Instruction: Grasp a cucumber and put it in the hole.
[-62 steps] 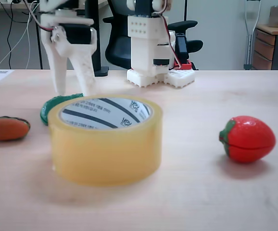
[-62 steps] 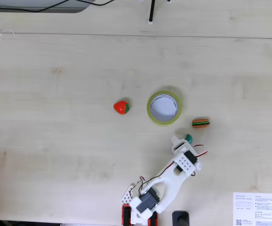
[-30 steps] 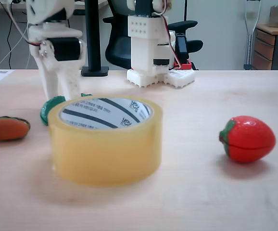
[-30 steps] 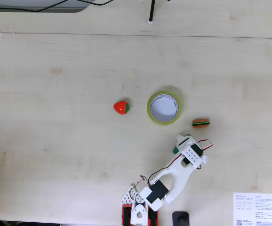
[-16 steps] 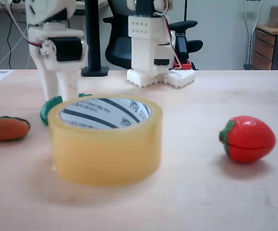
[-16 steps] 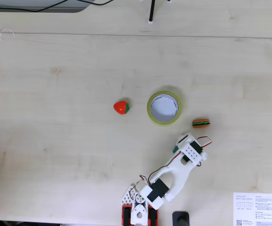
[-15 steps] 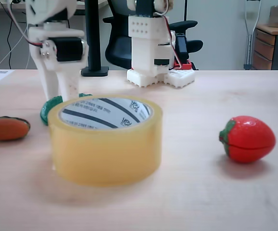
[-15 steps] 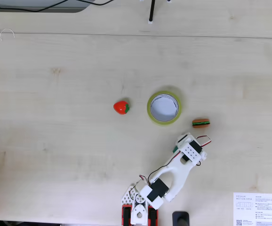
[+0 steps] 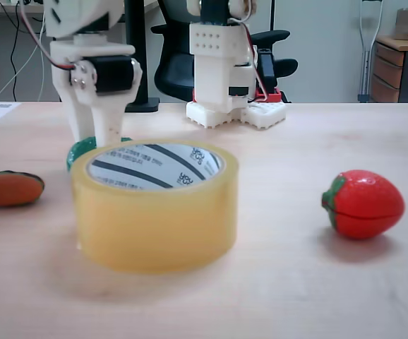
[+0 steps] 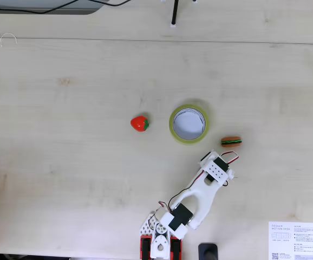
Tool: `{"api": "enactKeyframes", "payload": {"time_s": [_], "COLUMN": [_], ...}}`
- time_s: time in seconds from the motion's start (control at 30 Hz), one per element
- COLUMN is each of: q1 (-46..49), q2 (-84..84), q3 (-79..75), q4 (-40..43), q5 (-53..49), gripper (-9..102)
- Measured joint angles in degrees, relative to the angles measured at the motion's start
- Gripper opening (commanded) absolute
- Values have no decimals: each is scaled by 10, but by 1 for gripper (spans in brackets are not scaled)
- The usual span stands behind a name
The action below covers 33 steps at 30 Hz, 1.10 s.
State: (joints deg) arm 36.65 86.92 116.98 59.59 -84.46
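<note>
Over the last second or so the arm swings its wrist back toward the tape roll point(image 9: 154, 205): in the top-down fixed view the gripper head now sits closer to the roll than half a second ago, and the sliver of green that showed at its left side is now covered by the white housing. In the low fixed view the gripper point(image 9: 99, 134) shifts right, and the cucumber point(image 9: 82, 150) shifts right with it — its visible green end now peeks out just behind the roll's left shoulder, tucked against the base of the white fingers. The toy moving along with the gripper suggests it is pinched, though the overhead camera shows just the back of the gripper point(image 10: 210, 161). The jaws are closed on it.

For the task, this reads as the end of the grasp step. The cucumber lies low, apparently at desk level, directly at the gripper's tips and just behind the roll, while the hole point(image 10: 188, 124) stands empty. The strawberry toy point(image 9: 363, 203) and the orange toy point(image 9: 8, 188) sit well apart from it.
</note>
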Motion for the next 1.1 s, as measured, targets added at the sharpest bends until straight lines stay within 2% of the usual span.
{"api": "enactKeyframes", "payload": {"time_s": [0.43, 0.8, 1.1], "q1": [0, 0, -2], "q2": [26, 105, 141], "q3": [10, 6, -91], "q4": [29, 108, 181], "q5": [0, 0, 0], "gripper": [4, 4, 4]}}
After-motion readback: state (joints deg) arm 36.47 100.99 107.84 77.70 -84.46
